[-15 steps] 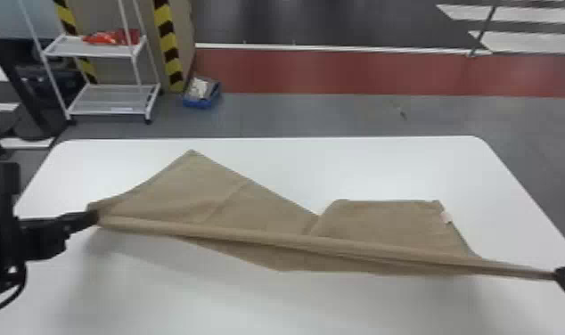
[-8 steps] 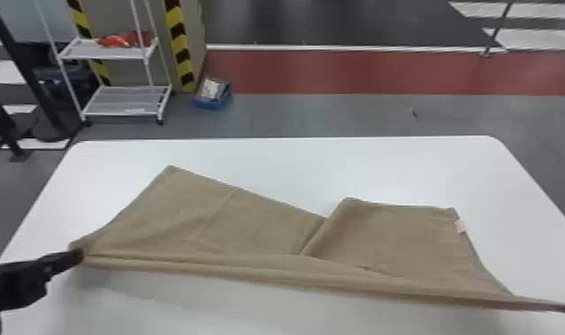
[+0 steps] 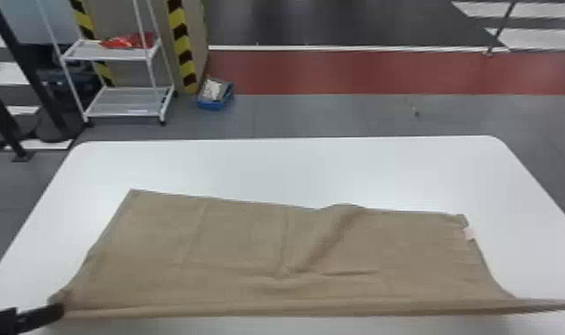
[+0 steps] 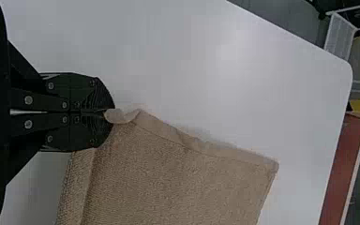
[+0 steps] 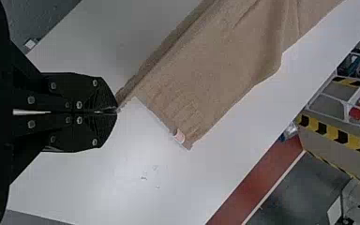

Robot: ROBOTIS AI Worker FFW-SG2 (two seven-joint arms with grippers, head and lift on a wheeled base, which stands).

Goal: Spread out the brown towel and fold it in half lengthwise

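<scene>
Two end effectors held the near edge of a brown towel (image 3: 232, 249) stretched between them, the cloth lying on a white table (image 3: 295, 169) ahead of both. The left end effector (image 4: 112, 111) was closed on one near corner, its fingers pressed together over the hem; the right end effector (image 5: 116, 111) was likewise clamped on the opposite corner, where the cloth narrowed to a drawn-out point. Spreading appeared mostly done: the towel lay broadly open, though a slanting crease (image 3: 330, 240) rose midway between the end effectors and ran toward the edge farthest from them. What remained, by the look of it, was to smooth that ripple and then make the lengthwise fold, likely by carrying the gripped edge away over the rest; no finished half-fold could be made out. The towel's long axis ran from the left end effector across to the right, side to side over the table, with its short ends pointing out toward either arm. One far corner lay ahead of the left end effector and slightly inward of it; the other, near a pale tag (image 3: 469, 233), sat ahead of the right end effector and well inward of its grip.
</scene>
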